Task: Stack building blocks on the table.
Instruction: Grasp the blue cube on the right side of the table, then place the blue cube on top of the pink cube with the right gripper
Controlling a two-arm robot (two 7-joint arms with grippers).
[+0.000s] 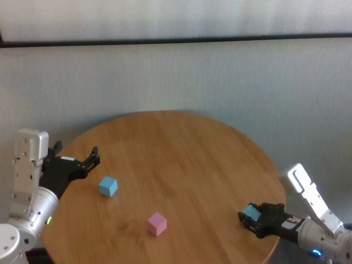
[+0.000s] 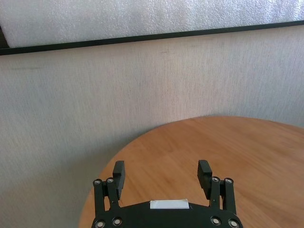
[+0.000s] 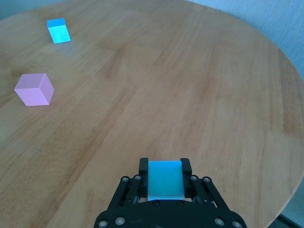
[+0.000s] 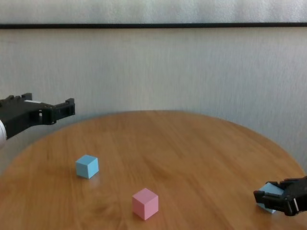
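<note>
Right gripper (image 3: 165, 176) low at tabletop (image 1: 181, 159) right near edge, fingers pinching blue cube (image 3: 165, 179). Second blue cube (image 1: 108, 186) toward left edge; pink cube (image 1: 157, 224) by near edge, apart. Left gripper (image 2: 161, 176) above left edge, fingers wide, empty.

No legible text, labels, brands, numbers or signs in any view. A small white label strip (image 2: 168, 204) sits on the left gripper's body in the left wrist view; it appears blank. The cubes' faces and the wooden surface (image 1: 181, 165) carry no markings that can be read.
</note>
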